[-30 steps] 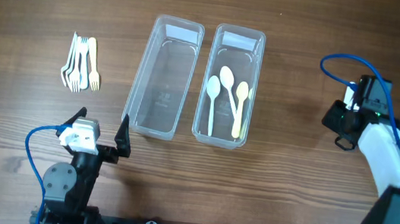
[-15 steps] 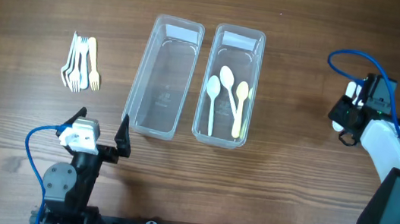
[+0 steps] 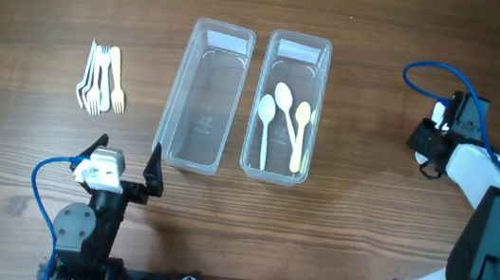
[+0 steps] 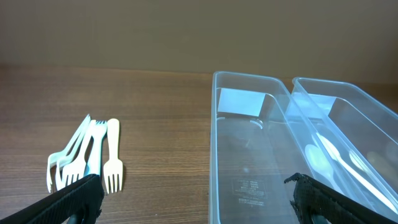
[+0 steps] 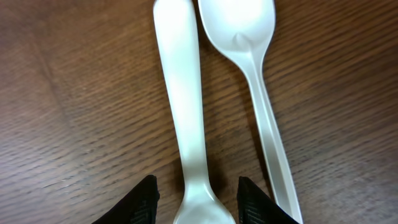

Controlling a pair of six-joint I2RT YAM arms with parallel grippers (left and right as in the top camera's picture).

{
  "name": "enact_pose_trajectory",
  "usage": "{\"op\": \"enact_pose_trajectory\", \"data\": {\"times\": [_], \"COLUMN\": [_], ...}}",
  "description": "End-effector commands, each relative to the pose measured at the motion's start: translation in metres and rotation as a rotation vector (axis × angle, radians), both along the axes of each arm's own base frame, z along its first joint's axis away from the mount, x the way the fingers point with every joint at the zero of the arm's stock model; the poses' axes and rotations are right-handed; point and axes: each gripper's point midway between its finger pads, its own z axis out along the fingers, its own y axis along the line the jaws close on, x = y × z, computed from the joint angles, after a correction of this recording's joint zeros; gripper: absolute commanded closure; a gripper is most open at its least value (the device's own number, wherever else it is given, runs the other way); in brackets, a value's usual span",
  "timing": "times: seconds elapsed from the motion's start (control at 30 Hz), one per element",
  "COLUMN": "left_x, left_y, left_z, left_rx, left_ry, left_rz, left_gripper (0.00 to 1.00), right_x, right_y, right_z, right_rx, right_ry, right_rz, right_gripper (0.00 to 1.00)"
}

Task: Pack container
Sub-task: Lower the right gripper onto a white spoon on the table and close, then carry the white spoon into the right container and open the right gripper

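Two clear plastic containers stand side by side. The left container (image 3: 182,93) is empty. The right container (image 3: 322,82) holds three white spoons (image 3: 282,125). Several white forks (image 3: 102,79) lie at the far left, and they show in the left wrist view too (image 4: 87,158). My right gripper (image 3: 436,136) is low over the table at the right. In the right wrist view it (image 5: 198,205) is open, one finger on each side of a white spoon (image 5: 185,93). A second spoon (image 5: 258,74) lies just right of that one. My left gripper (image 3: 128,159) is open and empty at the table's front.
In the left wrist view the empty container (image 4: 249,155) is straight ahead, with the spoon container (image 4: 367,124) to its right. A blue cable (image 3: 430,76) loops off the right arm. Bare wood lies between the containers and the right gripper.
My right gripper has shifted slightly toward the far side of the table. The left arm, containers and forks have not moved.
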Motion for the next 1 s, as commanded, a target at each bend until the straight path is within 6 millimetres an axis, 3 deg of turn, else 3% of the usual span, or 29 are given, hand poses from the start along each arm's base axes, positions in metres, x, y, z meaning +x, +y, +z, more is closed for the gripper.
{"op": "enact_pose_trajectory", "data": {"times": [0.0,0.2,0.33,0.7,0.77,0.87,0.97], "left_x": [0.0,0.0,0.0,0.0,0.0,0.0,0.0], "left_y": [-0.001,-0.001,-0.001,-0.001,-0.001,-0.001,-0.001], "left_z": [-0.002,-0.002,-0.002,-0.002,-0.002,-0.002,-0.002], "left_rx": [0.018,0.018,0.018,0.018,0.018,0.018,0.018], "left_ry": [-0.001,-0.001,-0.001,-0.001,-0.001,-0.001,-0.001], "left_rz": [-0.008,-0.009,-0.009,-0.009,-0.008,-0.009,-0.008], "left_gripper": [0.0,0.0,0.0,0.0,0.0,0.0,0.0], "right_x": [0.0,0.002,0.005,0.007,0.006,0.005,0.004], "right_y": [-0.004,-0.005,-0.006,0.007,0.007,0.008,0.009], "right_z": [-0.008,-0.009,-0.012,-0.026,-0.027,-0.027,-0.028], "right_rx": [-0.015,-0.018,-0.02,0.049,0.05,0.058,0.062], "right_ry": [0.019,0.013,0.006,0.013,0.018,0.022,0.03], "right_rz": [-0.002,-0.002,-0.001,0.032,0.032,0.033,0.034], "right_gripper": [0.59,0.59,0.68,0.69,0.73,0.88,0.92]}}
